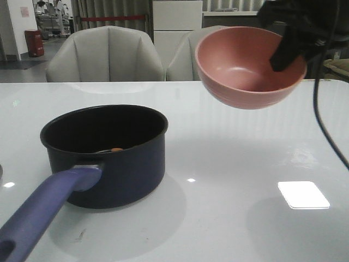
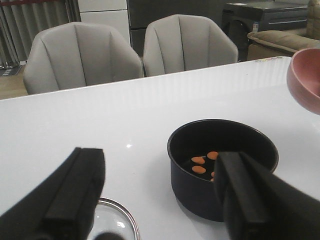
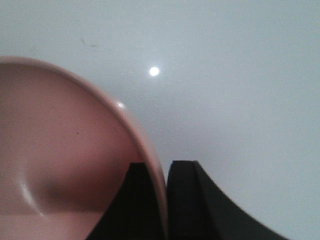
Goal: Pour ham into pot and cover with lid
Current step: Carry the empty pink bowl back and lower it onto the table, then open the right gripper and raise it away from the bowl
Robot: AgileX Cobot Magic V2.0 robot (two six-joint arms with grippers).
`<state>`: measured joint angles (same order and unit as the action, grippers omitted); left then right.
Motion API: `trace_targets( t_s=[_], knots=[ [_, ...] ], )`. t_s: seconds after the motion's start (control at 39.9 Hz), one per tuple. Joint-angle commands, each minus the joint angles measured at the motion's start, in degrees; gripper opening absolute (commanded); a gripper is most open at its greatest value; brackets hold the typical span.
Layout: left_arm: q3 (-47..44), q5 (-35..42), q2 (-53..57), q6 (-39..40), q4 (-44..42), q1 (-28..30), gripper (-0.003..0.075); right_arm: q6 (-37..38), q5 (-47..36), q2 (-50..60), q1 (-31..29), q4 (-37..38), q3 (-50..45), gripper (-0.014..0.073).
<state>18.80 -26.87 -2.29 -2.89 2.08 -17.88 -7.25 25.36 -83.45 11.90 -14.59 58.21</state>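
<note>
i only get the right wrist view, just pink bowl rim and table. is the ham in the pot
observer: yes, orange ham slices lie on the bottom of the pot.
operator: where's the bowl compared to the pot
observer: the right claw holds the pink bowl in the air, right of the pot in the front view. It is tilted and looks empty.
operator: and the lid
observer: the lid lies on the table beside the pot, not on it, below the open left claw.
</note>
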Motion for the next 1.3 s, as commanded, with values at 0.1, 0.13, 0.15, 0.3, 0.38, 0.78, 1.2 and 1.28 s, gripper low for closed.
trace_targets(
  t_s=[0.1,0.13,0.15,0.3,0.38,0.78,1.2,1.28],
  knots=[
    [1.4,4.7,-0.7,0.1,0.5,-0.4,0.0502,0.2,3.1,-0.6,-5.5,-1.0,2.0,0.0141],
    [1.4,4.7,-0.7,0.1,0.5,-0.4,0.0502,0.2,3.9,-1.2,-5.9,-1.0,2.0,0.0141],
    [1.4,4.7,-0.7,0.1,0.5,-0.4,0.0502,0.2,4.6,-1.9,-6.4,-1.0,2.0,0.0141],
    [1.4,4.7,-0.7,0.1,0.5,-0.4,0.0502,0.2,7.3,-5.4,-7.6,-1.0,2.0,0.0143],
    [1.4,4.7,-0.7,0.1,0.5,-0.4,0.0502,0.2,7.6,-7.3,-7.7,-1.0,2.0,0.0143],
    [1.4,4.7,-0.7,0.1,0.5,-0.4,0.0502,0.2,8.3,-12.1,-7.7,0.3,2.1,0.0428],
    [1.4,4.7,-0.7,0.1,0.5,-0.4,0.0502,-1.8,11.1,-0.6,-6.1,2.2,3.9,0.0436],
    [1.4,4.7,-0.7,0.1,0.5,-0.4,0.0502,-1.8,11.0,3.1,-4.9,2.2,3.7,0.0436]
  ],
)
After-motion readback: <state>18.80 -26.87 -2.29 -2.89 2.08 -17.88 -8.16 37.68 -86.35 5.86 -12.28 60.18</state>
